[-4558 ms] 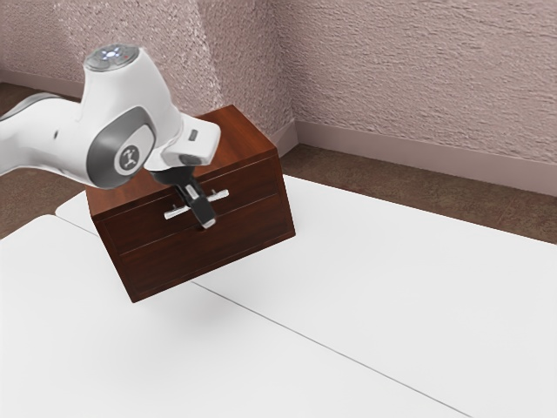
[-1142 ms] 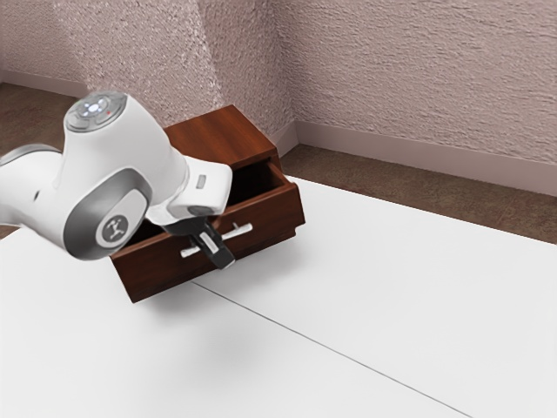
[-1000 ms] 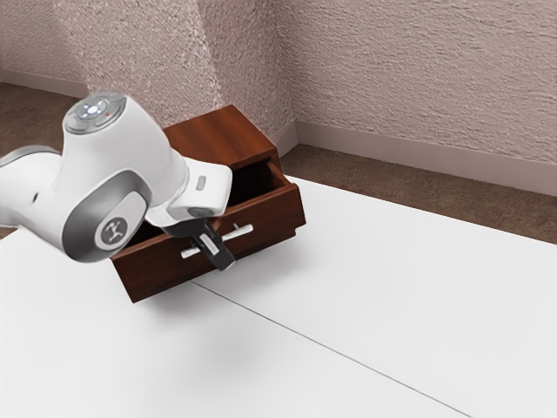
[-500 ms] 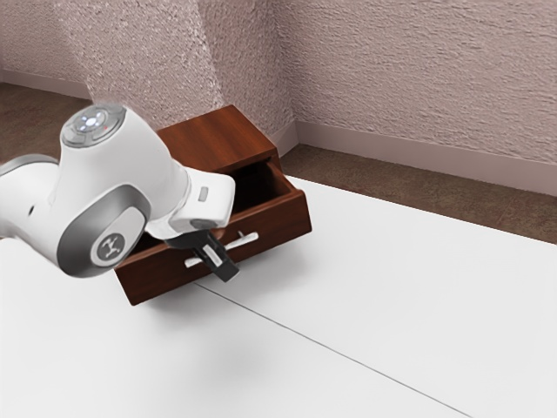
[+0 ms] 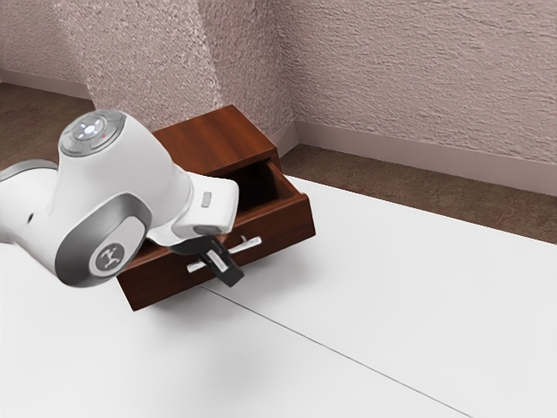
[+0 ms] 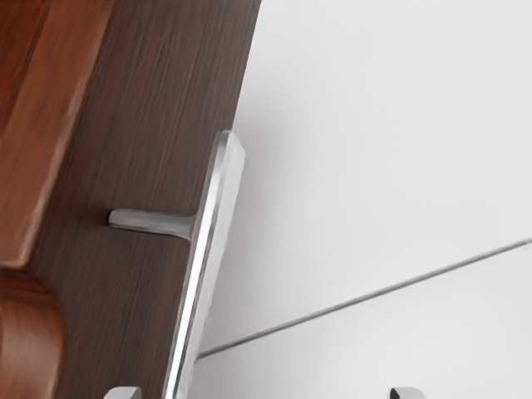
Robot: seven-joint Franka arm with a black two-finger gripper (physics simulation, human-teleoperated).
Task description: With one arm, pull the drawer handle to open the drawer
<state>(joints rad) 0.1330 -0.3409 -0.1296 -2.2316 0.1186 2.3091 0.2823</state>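
The drawer of the small wooden cabinet is partly out, and its dark inside shows behind the front board. The cabinet stands on the white table, close to the corner of the room. The arm comes in from the exterior view's left, and its gripper is at the metal handle on the drawer front.

In the wrist view the two fingertips stand wide apart, so the gripper is spread and not clamped. The handle runs between them, just beside one fingertip and far from the other. I judge that the hand hooks the bar and does not squeeze it.

The step in hand seems to be the pull itself, and the task looks more than half done. To do it well, the pull should go straight along the line of the drawer, away from the cabinet and toward the seam in the table. The finger should stay behind the bar, near its post, and at the same height. With such a loose hold, a drift along the bar could let the handle slip out of the gripper. A pull at an angle could also jam the drawer or drag the whole cabinet over the table, so a slow and even motion is the safer choice.
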